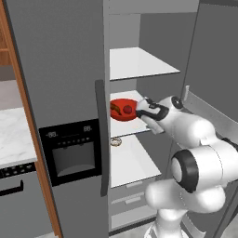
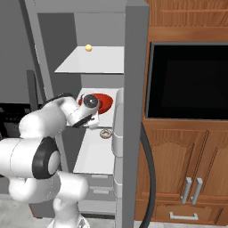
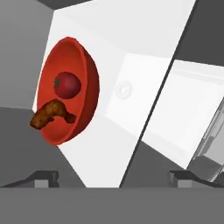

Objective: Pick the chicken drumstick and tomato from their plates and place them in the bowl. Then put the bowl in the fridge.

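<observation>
The fridge (image 1: 60, 69) stands open, and the bowl (image 1: 122, 110) sits on its middle shelf (image 1: 132, 125), with the tomato (image 3: 67, 85) and drumstick (image 3: 50, 114) inside it (the drumstick pokes over the rim). The pincer (image 3: 113, 176) hangs just outside the bowl, spread wide and holding nothing. The arm hides part of the bowl in the right base view. On the shelf below the bowl lies a small ring-shaped thing (image 1: 115, 142) I can't make out.

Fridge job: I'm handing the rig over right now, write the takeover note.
Claw: open, holding nothing, beside the bowl's rim.
Bowl: on the middle shelf of the open fridge, apart from the claw.
Tomato and chicken drumstick: both inside the bowl.
Done: food loaded, bowl placed in the fridge.
Left: pull the arm clear of the shelves.
</observation>
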Controlling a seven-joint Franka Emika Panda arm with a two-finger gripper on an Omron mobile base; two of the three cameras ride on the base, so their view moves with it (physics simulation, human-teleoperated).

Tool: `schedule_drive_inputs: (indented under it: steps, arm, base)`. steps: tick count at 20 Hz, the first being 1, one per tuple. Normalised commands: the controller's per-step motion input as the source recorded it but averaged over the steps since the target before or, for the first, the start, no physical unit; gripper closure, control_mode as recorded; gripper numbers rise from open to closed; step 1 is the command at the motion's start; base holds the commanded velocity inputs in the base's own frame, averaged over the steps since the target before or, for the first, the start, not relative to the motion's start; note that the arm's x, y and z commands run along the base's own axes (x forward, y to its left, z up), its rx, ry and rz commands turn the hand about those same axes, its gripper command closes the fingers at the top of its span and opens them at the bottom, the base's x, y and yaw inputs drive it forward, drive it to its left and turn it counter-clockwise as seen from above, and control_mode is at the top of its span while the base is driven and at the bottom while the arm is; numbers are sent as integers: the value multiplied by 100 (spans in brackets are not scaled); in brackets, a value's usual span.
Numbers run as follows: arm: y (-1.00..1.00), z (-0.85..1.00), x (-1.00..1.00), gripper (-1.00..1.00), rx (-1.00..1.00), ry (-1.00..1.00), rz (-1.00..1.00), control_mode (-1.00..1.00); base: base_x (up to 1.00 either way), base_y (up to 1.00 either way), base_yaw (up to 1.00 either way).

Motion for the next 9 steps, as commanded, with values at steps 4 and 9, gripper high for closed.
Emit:
schedule_drive_inputs:
  steps: [4, 9]
  arm:
    - [0, 53, -60, -100, -16, 0, 0, -100]
    - [0, 38, -65, -100, -15, 0, 0, -100]
  base:
    - [0, 0, 0]
    - [0, 0, 0]
